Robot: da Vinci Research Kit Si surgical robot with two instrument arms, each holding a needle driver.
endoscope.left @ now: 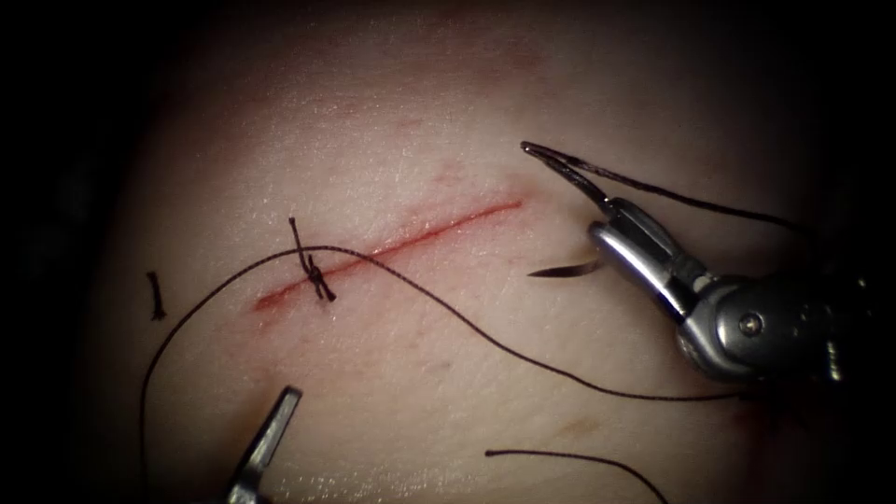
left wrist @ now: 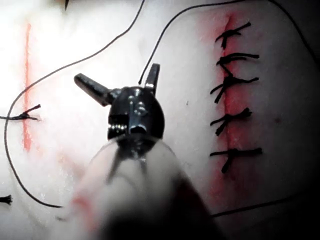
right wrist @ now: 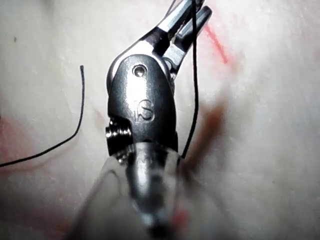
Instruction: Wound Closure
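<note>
The left end effector [left wrist: 120, 82] hangs released, holding nothing, below the knot [endoscope.left: 315, 276] on the cut [endoscope.left: 411, 243]. The right end effector [endoscope.left: 607, 219], clenched, grasps the needle [endoscope.left: 563, 166] near its middle, clear of the tissue [endoscope.left: 392, 140], right of the cut.

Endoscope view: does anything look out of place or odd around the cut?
One cut end of thread lies loose on the tissue, left of the cut, apart from the knot. Otherwise nothing stands out: the right tool holds the needle clear of the tissue, and the left tool is open, holding nothing.
</note>
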